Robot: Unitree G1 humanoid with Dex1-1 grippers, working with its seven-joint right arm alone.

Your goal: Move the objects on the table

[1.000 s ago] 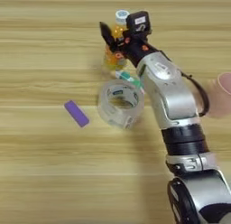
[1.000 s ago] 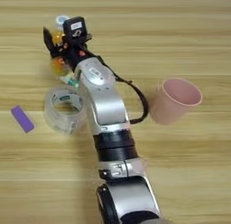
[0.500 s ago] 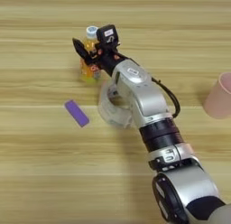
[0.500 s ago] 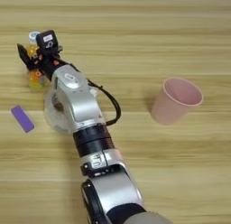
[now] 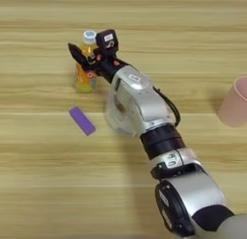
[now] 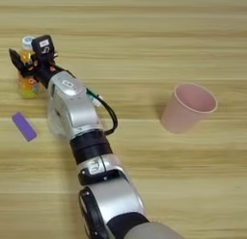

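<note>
My right gripper reaches to the table's far left and is shut on the small orange juice bottle, which stands upright with its white cap above the black fingers. The clear roll of tape lies just behind my silver forearm, which covers most of it. The purple block lies flat to the front left of the tape, apart from both. In the right eye view the bottle and the block sit at the left edge.
A pink cup stands upright at the right, well away from the arm. My forearm stretches diagonally from the bottom middle to the upper left over the light wooden table.
My gripper has carried the juice bottle leftward, from beyond the tape to a spot further left. Tape, purple block and cup have stayed where they were.
</note>
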